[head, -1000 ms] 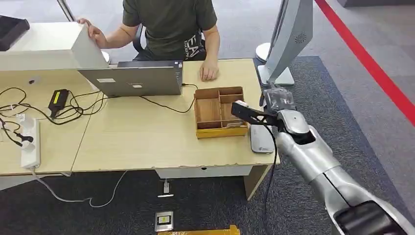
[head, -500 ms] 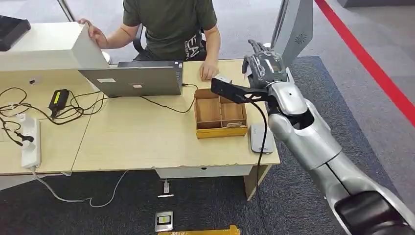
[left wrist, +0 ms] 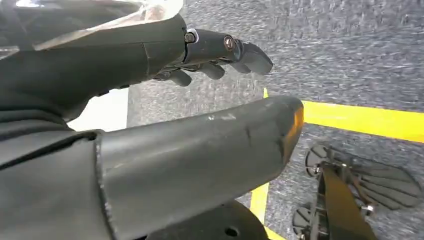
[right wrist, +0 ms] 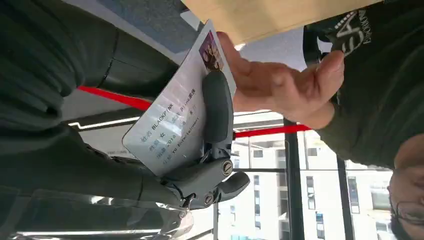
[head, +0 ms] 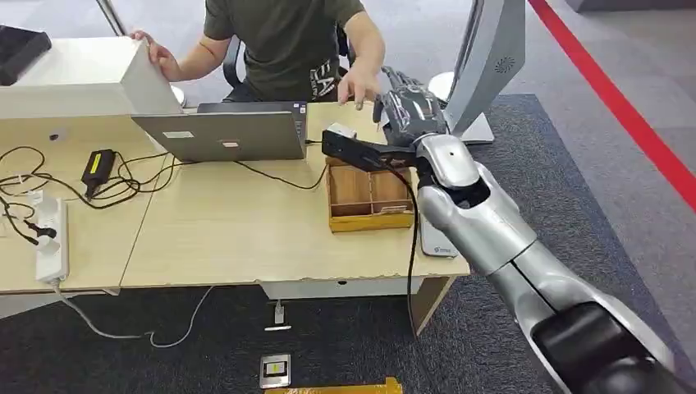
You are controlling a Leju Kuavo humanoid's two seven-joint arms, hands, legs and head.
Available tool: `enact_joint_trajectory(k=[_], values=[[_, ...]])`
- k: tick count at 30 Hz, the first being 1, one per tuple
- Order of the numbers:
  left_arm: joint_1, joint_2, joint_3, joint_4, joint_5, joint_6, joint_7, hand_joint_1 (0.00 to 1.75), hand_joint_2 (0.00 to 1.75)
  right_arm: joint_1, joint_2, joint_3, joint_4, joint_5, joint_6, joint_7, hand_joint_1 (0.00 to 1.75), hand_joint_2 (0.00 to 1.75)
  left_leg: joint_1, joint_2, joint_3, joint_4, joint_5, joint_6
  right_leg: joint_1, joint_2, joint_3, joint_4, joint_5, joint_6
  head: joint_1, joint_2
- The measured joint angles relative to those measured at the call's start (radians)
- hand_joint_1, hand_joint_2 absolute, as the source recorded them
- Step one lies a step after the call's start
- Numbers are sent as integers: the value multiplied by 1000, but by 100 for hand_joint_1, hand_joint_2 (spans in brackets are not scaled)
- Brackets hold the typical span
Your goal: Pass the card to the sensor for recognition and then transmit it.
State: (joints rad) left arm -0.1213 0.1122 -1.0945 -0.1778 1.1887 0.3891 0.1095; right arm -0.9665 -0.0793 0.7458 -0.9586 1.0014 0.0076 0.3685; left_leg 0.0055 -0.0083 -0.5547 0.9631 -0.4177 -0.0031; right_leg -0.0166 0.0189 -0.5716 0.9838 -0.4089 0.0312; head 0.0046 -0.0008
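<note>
My right hand point(head: 408, 109) is raised above the far edge of the desk, in front of the seated person. It holds a white ID card point(right wrist: 176, 117) with a small photo and printed text, a dark finger point(right wrist: 217, 107) pressing across its face. The person's open hand point(right wrist: 280, 85) reaches in toward the card's far end; that same hand point(head: 361, 80) hovers just left of mine. The flat grey sensor point(head: 436, 238) lies on the desk's right edge, below my forearm. My left hand point(left wrist: 210, 50) hangs over the carpet, holding nothing, with its fingers apart.
A wooden compartment box point(head: 369, 194) sits beside the sensor. A grey laptop point(head: 226, 131), black cables point(head: 123, 176) and a power strip point(head: 51, 238) occupy the left of the desk. A silver stand point(head: 480, 66) rises at the desk's far right corner.
My right arm has lifted from over the sensor and swung up and left toward the person. The person's hand has risen off the desk to meet the card.
</note>
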Motion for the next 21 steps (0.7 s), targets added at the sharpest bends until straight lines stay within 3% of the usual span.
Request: enact_joint_trajectory(k=[13,14,15,21], values=[[3,-3,0,0,24,22,16,0,0,-4,15,21,119,20,-48,3,175,175,0,0,0,0,0,0,0,0,0,0,0,0,0,0],[3,-3,0,0,26,24,17,0,0,-4,15,20,124,19,-57,-2,0,175,0,0,0,0,0,0,0,0,0,0,0,0,0,0],[3,-3,0,0,26,26,18,0,0,-4,15,20,129,19,-68,-7,0,0,0,0,0,0,0,0,0,0,0,0,0,0,0,0],[4,-7,0,0,26,34,37,0,0,-4,14,20,145,61,-144,-23,0,0,0,0,0,0,0,0,0,0,0,0,0,0,0,0]])
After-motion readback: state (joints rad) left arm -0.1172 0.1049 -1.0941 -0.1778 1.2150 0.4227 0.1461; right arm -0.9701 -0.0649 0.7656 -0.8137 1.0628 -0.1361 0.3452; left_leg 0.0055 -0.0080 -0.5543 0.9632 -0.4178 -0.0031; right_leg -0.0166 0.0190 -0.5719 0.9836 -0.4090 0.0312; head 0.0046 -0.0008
